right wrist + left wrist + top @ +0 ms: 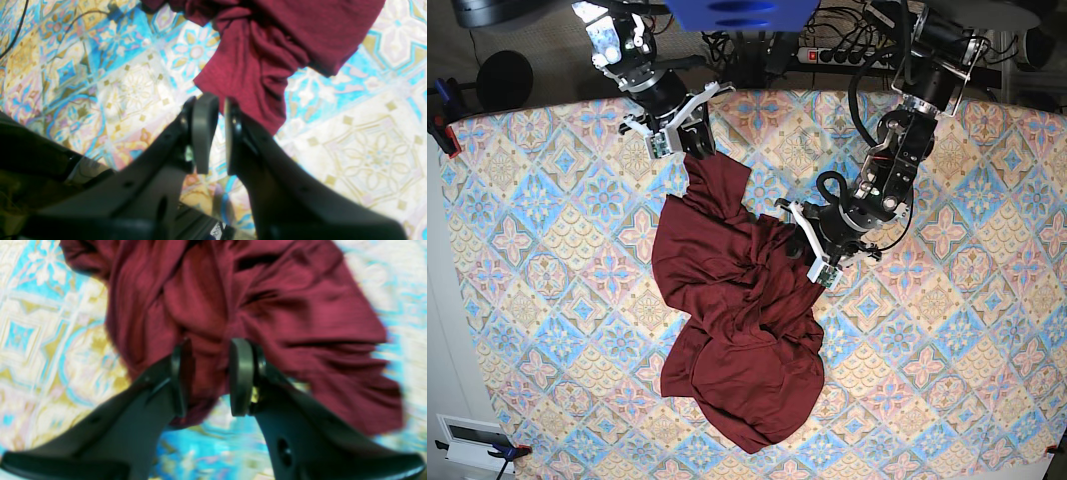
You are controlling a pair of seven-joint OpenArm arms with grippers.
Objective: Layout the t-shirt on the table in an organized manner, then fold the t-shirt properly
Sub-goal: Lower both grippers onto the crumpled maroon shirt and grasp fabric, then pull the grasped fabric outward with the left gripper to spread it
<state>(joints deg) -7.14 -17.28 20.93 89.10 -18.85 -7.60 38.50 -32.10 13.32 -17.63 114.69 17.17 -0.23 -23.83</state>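
Note:
The maroon t-shirt (pixel 737 340) lies crumpled in the middle of the table (pixel 947 380), with one narrow end drawn up toward the back left. My right gripper (pixel 689 148) hovers at that end. In the right wrist view its jaws (pixel 222 98) are almost together, with the t-shirt's (pixel 267 40) edge lying on the table below their tips. My left gripper (pixel 802 245) hovers at the t-shirt's right side. In the blurred left wrist view its jaws (pixel 210 343) stand apart over bunched fabric (pixel 267 306), holding nothing.
Cables and a power strip (pixel 847 50) run along the table's back edge beside a blue object (pixel 742 12). Clamps (pixel 439 130) grip the left edge. A thin black cable (pixel 20 26) lies on the cloth near the right arm.

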